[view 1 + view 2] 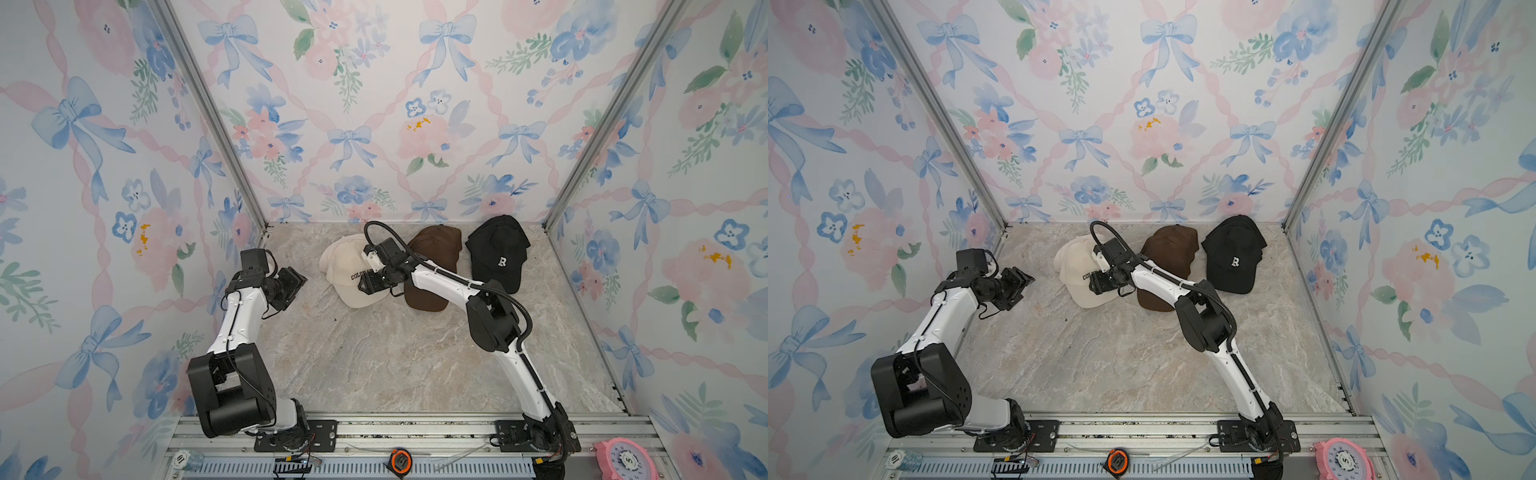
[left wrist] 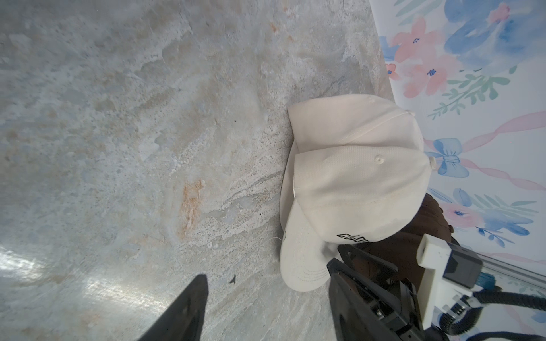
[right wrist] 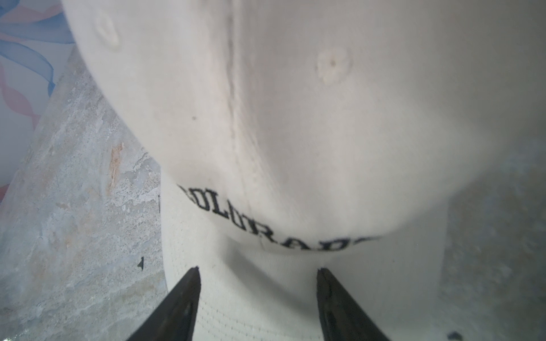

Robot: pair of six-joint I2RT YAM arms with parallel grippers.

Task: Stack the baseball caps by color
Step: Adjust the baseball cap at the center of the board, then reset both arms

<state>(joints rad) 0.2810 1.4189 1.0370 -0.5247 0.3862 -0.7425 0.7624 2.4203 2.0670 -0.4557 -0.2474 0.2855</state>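
Three groups of baseball caps lie along the back wall in both top views: cream caps (image 1: 347, 266) (image 1: 1073, 266) with dark "COLORADO", brown caps (image 1: 434, 253) (image 1: 1169, 251), and black caps (image 1: 498, 253) (image 1: 1233, 253) with a white "R". The left wrist view shows two cream caps (image 2: 354, 183) nested together. My right gripper (image 1: 362, 286) (image 3: 257, 270) is open, its fingers hovering over the cream brim (image 3: 266, 295) just below the lettering, holding nothing. My left gripper (image 1: 300, 284) (image 2: 266, 270) is open over bare table, left of the cream caps.
The marble tabletop (image 1: 374, 365) is boxed in by floral walls on three sides. Along the front rail (image 1: 415, 428) lie a tape measure (image 1: 401, 460), a pink round clock-like item (image 1: 623, 459) and a chip roll (image 1: 185, 459).
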